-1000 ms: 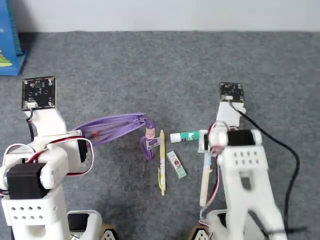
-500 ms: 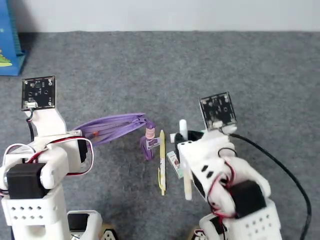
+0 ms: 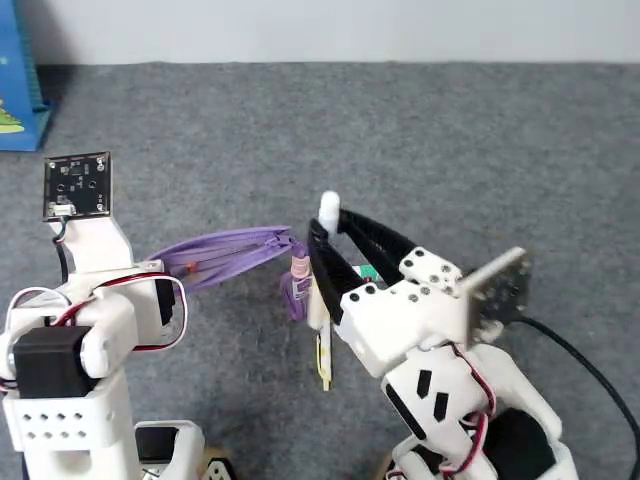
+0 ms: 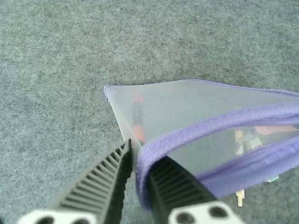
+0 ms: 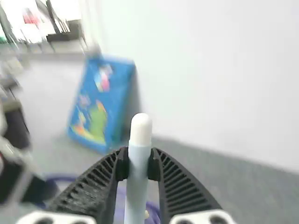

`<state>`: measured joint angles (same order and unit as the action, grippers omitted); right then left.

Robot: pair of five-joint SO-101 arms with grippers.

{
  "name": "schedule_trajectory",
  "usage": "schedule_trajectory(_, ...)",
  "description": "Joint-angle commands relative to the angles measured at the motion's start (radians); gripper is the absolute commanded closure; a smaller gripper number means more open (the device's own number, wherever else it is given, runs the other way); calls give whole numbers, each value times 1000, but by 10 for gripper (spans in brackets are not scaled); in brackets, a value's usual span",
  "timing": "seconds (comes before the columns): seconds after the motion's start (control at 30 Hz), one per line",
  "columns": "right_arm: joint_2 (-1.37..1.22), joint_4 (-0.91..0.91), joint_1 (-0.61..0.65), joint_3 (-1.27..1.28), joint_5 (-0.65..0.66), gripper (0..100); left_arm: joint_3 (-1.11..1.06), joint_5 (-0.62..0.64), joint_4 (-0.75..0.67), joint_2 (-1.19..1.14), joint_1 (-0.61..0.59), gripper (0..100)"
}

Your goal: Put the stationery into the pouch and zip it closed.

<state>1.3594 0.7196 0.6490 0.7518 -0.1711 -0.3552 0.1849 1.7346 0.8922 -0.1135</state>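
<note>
From above, we are seeing the right gripper [image 3: 328, 224] pinching a white-capped pen [image 3: 327, 208], its length pointing away from the arms, cap near the mouth of the purple pouch [image 3: 225, 250]. At the left wrist, the left gripper [image 4: 138, 161] is clamping the pouch's edge; an orange-tipped pen [image 4: 137, 119] is lying inside. At the right wrist, the jaws are squeezing the barrel.

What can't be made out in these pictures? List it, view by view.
High view: the right arm covers most of the yellow pen and the green tube.
Left wrist view: the pouch runs off the edge, and its mesh blurs the things inside.
Right wrist view: the bottom edge cuts off the lower end of the white pen.
</note>
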Motion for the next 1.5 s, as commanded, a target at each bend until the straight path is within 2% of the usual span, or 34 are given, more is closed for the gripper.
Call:
schedule_trajectory(0.0,8,-154,33,-60,-52,991,8,-5,20,11,6,987)
schedule_trajectory(0.3,-70,-433,70,-57,-69,991,8,-5,20,6,6,987)
schedule_trajectory(0.43,-183,-536,67,-57,-132,991,8,-5,18,6,5,987)
schedule_trajectory(0.67,-315,-564,65,-55,-141,991,8,-5,18,6,0,987)
schedule_trajectory(0.77,-338,-604,65,8,-141,991,8,-5,18,6,2,987)
schedule_trajectory(0.9,-340,-756,68,176,-132,991,8,-5,18,6,3,987)
schedule_trajectory(1.0,-338,-799,73,259,-49,986,8,-5,18,6,2,987)
schedule_trajectory(1.1,-291,-708,110,272,-29,940,8,-5,18,6,3,987)
schedule_trajectory(1.27,-137,-423,154,207,-35,758,8,-5,18,6,2,987)
schedule_trajectory(1.33,-104,-303,142,155,-51,759,8,-5,18,6,2,987)
schedule_trajectory(1.47,-91,-62,39,37,-138,779,8,-5,18,6,-2,987)
